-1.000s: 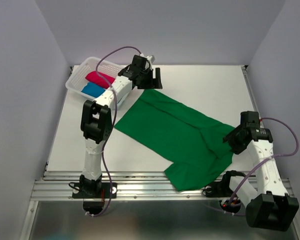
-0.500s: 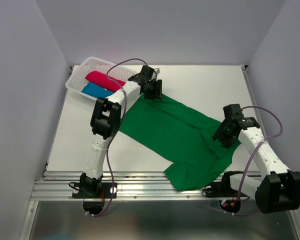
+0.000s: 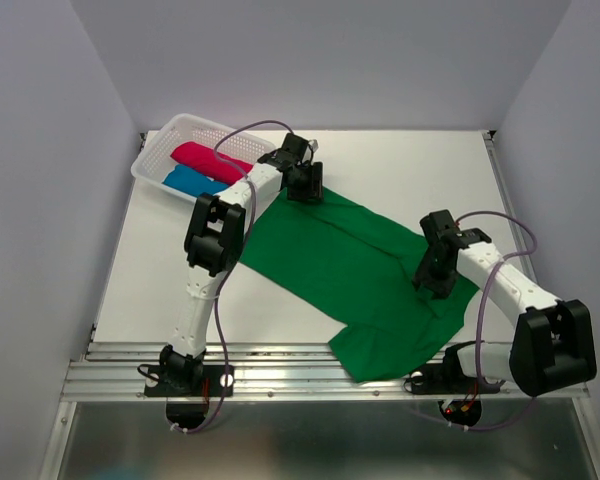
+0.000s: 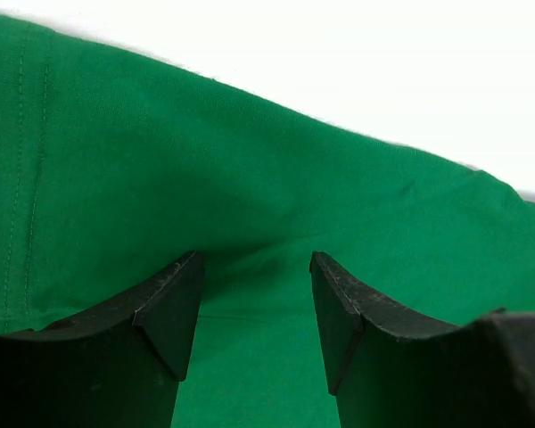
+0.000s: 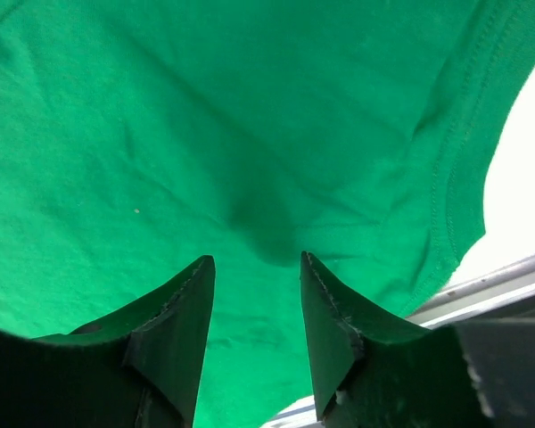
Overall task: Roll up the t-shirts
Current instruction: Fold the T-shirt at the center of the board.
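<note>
A bright green t-shirt (image 3: pixel 355 265) lies spread flat across the table, running from the far left to the near edge. My left gripper (image 3: pixel 305 190) is open just above the shirt's far corner; its wrist view shows the green t-shirt (image 4: pixel 250 178) between the spread fingers (image 4: pixel 169 308). My right gripper (image 3: pixel 430 278) is open over the shirt's right side near the sleeve; its wrist view shows the green t-shirt (image 5: pixel 205 134) under the fingers (image 5: pixel 330 321). A rolled crimson-pink t-shirt (image 3: pixel 202 157) and a rolled blue t-shirt (image 3: pixel 188 180) lie in the white basket (image 3: pixel 165 138).
The white perforated basket stands at the far left corner of the white table (image 3: pixel 150 290). A metal rail (image 3: pixel 280 375) runs along the table's near edge, where the shirt's hem hangs over. Lilac walls close in the left, right and back.
My left gripper has moved from beside the basket down onto the shirt's far corner. My right gripper has shifted slightly left over the shirt.
</note>
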Available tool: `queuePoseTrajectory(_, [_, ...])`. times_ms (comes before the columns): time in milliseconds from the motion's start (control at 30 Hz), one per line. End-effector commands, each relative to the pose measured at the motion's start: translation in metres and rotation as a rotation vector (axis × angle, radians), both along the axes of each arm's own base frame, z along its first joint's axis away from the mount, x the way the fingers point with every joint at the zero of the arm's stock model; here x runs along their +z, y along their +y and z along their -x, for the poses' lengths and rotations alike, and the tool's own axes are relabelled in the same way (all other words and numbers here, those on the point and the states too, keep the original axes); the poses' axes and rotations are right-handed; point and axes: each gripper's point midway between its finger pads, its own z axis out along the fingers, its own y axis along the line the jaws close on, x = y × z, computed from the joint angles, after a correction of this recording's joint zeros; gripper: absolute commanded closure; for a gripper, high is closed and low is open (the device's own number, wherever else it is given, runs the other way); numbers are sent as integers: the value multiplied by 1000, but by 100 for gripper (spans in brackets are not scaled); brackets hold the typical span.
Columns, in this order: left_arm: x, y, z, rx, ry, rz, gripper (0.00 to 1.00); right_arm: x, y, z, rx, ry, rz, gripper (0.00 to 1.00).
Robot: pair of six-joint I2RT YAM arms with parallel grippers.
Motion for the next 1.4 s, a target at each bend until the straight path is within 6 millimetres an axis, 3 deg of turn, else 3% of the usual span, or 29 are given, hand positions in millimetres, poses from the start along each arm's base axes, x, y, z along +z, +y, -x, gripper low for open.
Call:
queuePoseTrajectory(0, [20, -5, -9, 2, -44, 21, 38, -4, 3, -10, 12, -26, 0, 52])
queuePoseTrajectory(133, [21, -4, -9, 3, -45, 23, 38, -8, 3, -9, 17, -9, 14, 53])
queuePoseTrajectory(300, [21, -3, -9, 2, -44, 28, 38, -13, 2, -7, 19, 19, 34, 63])
queuePoseTrajectory(367, [22, -4, -9, 1, -44, 31, 38, -13, 0, -6, 13, 23, 44, 73])
queuePoseTrajectory(400, [21, -3, -9, 2, -42, 32, 38, -13, 0, -7, 8, 19, 45, 86])
queuePoseTrajectory(467, [22, -4, -9, -1, -44, 37, 38, -10, 0, -7, 6, 9, 44, 99])
queuePoseTrajectory(833, [20, -4, -10, 1, -41, 36, 38, 35, 20, -8, 95, -59, -56, 99])
queuePoseTrajectory(1367, [15, 1, -10, 5, -34, 28, 37, 43, 38, 19, 154, 48, -114, 99])
